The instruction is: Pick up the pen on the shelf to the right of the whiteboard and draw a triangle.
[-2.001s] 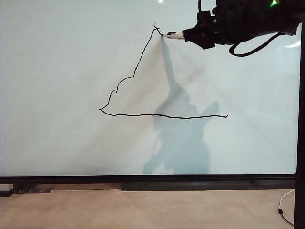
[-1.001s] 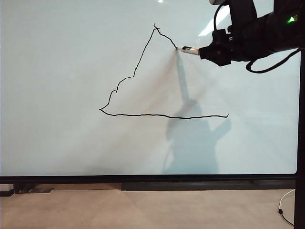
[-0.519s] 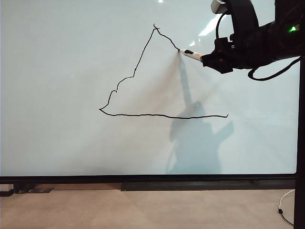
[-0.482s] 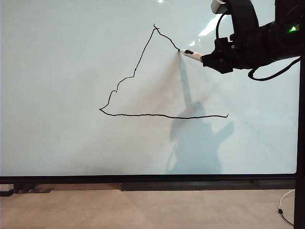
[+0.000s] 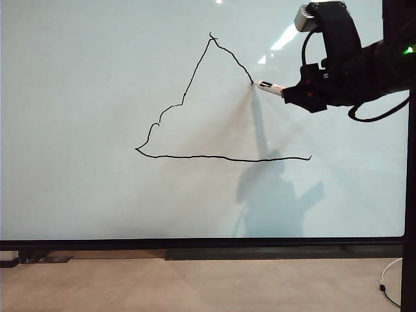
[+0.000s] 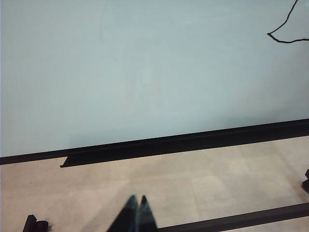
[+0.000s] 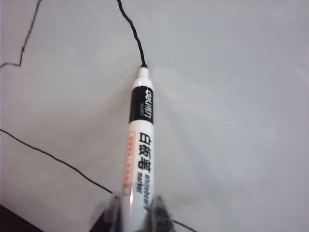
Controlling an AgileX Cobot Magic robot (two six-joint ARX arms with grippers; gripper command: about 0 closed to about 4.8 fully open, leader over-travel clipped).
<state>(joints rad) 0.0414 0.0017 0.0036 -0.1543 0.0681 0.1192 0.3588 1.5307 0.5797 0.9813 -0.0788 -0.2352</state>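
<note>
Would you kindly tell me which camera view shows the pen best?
The right wrist view: the pen fills it, label readable, tip on the line, held in the right claw. The exterior view shows it tiny; the left wrist view lacks it.

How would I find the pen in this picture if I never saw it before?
Look at the big pale whiteboard with the black triangle drawn on it. Follow the unfinished right-hand line down from the pointed top to where it stops. There, the pen touches the board, gripped by the right claw; it is the only small white stick, with a black band and black writing.
</note>
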